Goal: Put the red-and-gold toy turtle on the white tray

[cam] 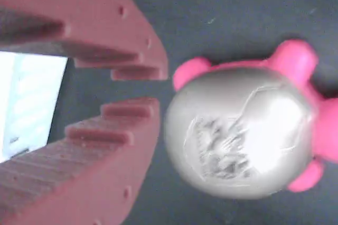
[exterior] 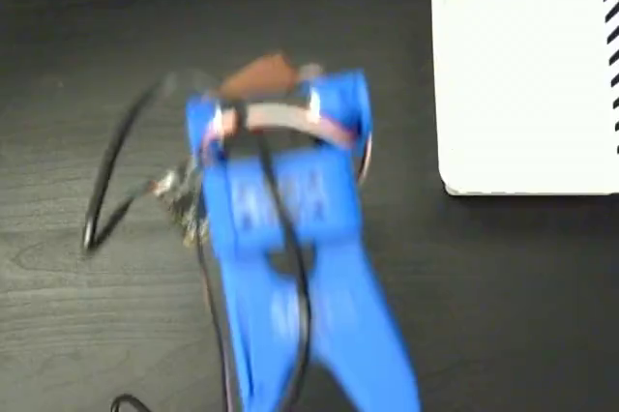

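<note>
hovering: gripper [cam: 158, 85] over the dark worktop; wrist view shows its two reddish, stepped, toothed fingers [cam: 121, 124] close together with a narrow gap, nothing between them.
turtle: red-and-gold toy turtle [cam: 240, 135] lies on the worktop just beside the fingertips, not gripped; smooth domed shell, pale and shiny in the wrist view, faint dark print on it; rounded pink-red feet and rim around it.
arm: blue plastic arm [exterior: 290, 267], blurred, rises from the bottom edge of the fixed view; black cables [exterior: 106, 190] loop at its left.
tray: white tray [exterior: 522, 83] at the worktop's top right corner, flat, low rim, black slanted slots along top and right sides; well apart from the arm.
worktop: dark worktop [exterior: 77, 335], matt, faint wood grain.
</note>
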